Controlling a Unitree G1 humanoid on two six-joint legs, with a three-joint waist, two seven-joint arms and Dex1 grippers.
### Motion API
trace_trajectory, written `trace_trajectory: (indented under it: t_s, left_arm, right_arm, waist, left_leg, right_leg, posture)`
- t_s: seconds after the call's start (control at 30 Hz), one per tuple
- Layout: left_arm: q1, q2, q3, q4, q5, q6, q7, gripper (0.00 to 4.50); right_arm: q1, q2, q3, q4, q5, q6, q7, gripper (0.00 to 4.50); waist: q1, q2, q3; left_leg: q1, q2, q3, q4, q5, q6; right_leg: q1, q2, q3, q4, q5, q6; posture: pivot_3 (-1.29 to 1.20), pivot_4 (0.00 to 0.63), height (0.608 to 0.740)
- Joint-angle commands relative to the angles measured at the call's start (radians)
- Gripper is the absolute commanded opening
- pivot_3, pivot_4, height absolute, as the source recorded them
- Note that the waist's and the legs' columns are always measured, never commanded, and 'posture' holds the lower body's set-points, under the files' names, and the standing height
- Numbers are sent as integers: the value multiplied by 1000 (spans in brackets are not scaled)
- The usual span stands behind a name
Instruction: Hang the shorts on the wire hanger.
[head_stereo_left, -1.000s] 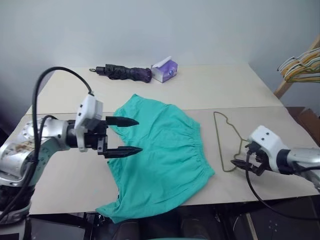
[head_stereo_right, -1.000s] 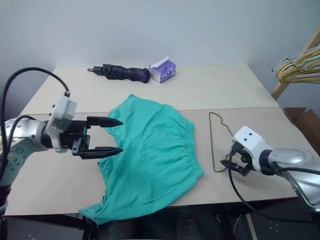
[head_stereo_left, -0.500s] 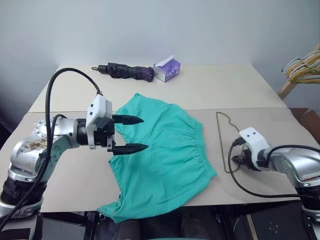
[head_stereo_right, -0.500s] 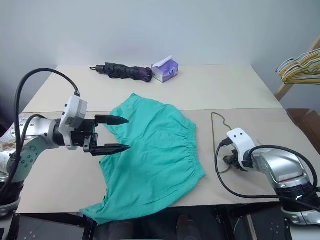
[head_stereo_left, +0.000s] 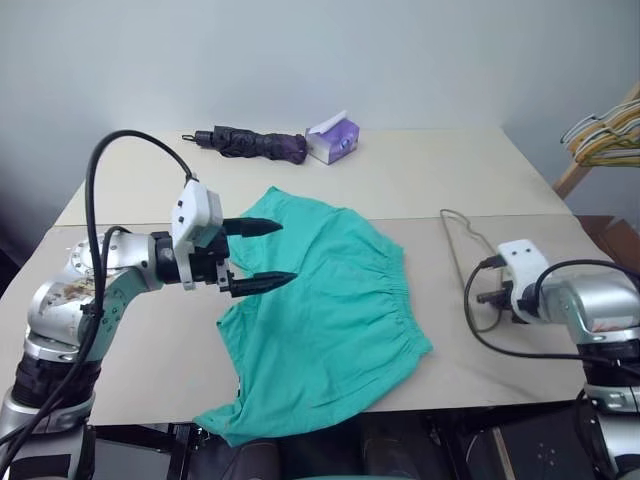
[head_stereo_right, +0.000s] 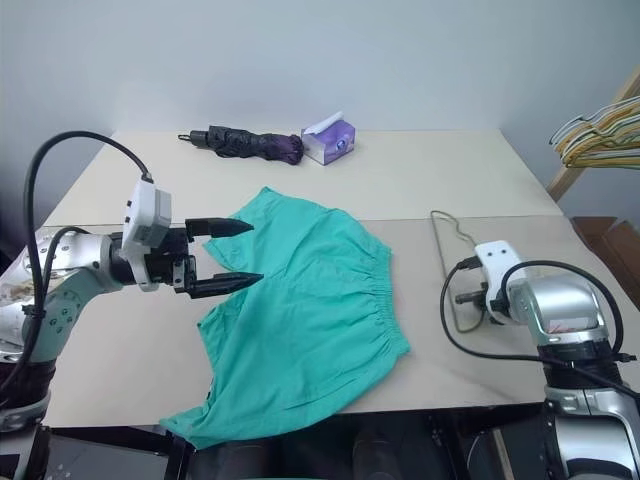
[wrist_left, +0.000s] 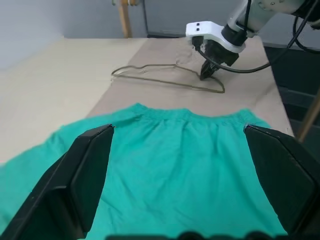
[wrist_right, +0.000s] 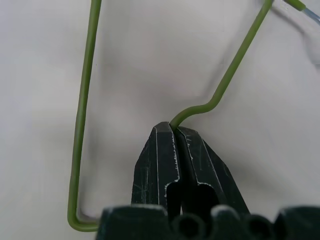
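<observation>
The right gripper (wrist_right: 175, 131) has its two black fingers (wrist_right: 156, 165) pressed together on the wire hanger (wrist_left: 167, 77), pinching the thin olive-gold wire just where it bends along one shoulder; the wire runs out from between the fingertips and away from them, while the hanger's long straight side lies apart from the fingers and turns a corner level with their base. The hanger lies flat on the pale table (head_stereo_left: 420, 185), its hook end pointing to the right. The left gripper (head_stereo_left: 262, 255) hangs above the table with its fingers (head_stereo_left: 250, 227) spread wide and holding nothing, pointing roughly level across the shorts (head_stereo_left: 330, 310). The teal-green shorts lie spread on the table just beyond and beneath those open fingers, both fingertips over the cloth's left part; the gathered elastic waistband is the side nearest the hanger, and the lower hem droops over the front edge of the table. The shorts and the hanger lie apart, with bare table between them. Well beyond both sets of fingers, at the back of the table, lie a folded dark umbrella (head_stereo_left: 255, 145) and, touching its end, a purple tissue box (head_stereo_left: 332, 140). A bunch of pale hangers (head_stereo_left: 605, 130) hangs off to the right past the table.
</observation>
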Motion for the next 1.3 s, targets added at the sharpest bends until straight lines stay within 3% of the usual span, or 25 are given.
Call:
trace_trajectory:
  t_s: [0.03,0.2,0.4,0.6,0.73,0.97,1.2,1.3]
  left_arm:
    - [-39,-17,44,7,6,1,59,4500]
    - [-101,-54,58,40,3,53,152,4500]
    - [-160,-76,66,93,-26,86,150,4500]
    - [-234,-57,16,166,-18,113,72,4500]
    - [-306,-64,-40,235,6,141,32,4500]
    - [-405,-89,-136,321,4,242,-73,4500]
    - [-449,-99,-344,363,149,237,-169,4500]
    - [-454,-129,-439,394,284,176,-120,4500]
  right_arm:
    - [-23,-20,-27,-44,-81,-222,-46,15]
    - [29,-90,77,-110,-235,-775,15,15]
    - [83,-223,176,-25,-446,-1456,68,15]
    - [62,-309,214,104,-629,-1868,30,15]
    - [25,-325,227,176,-752,-2007,-34,15]
    - [-4,-318,221,205,-854,-2084,-78,15]
    - [-33,-306,219,197,-890,-2101,-78,15]
    - [-43,-297,214,174,-888,-2087,-66,15]
  waist:
    - [0,0,0]
    - [-1,0,0]
    - [-3,0,0]
    - [-7,0,0]
    - [-23,1,0]
    - [-82,1,-1]
    - [-140,7,-12]
    - [-163,8,-16]
  left_leg:
    - [-1,0,0,0,0,0]
    - [-1,0,0,0,0,0]
    - [-1,0,0,0,0,0]
    - [-1,0,0,0,0,-1]
    - [-1,0,0,0,1,-1]
    - [-1,0,-1,0,1,-2]
    - [0,-1,-4,1,1,-2]
    - [3,-1,-4,1,1,-2]
  right_leg:
    - [-1,0,0,0,0,0]
    - [-2,0,0,0,0,0]
    - [-1,0,0,0,0,0]
    - [-1,0,0,0,0,0]
    - [-1,0,0,0,1,0]
    - [-1,0,0,1,1,0]
    - [1,0,0,2,1,0]
    - [4,0,0,2,1,0]
  posture:
    - [-12,54,740]
    - [-5,50,740]
    - [-33,49,740]
    - [-78,34,740]
    - [-106,27,740]
    - [-142,14,740]
    - [-178,0,740]
    - [-188,0,740]
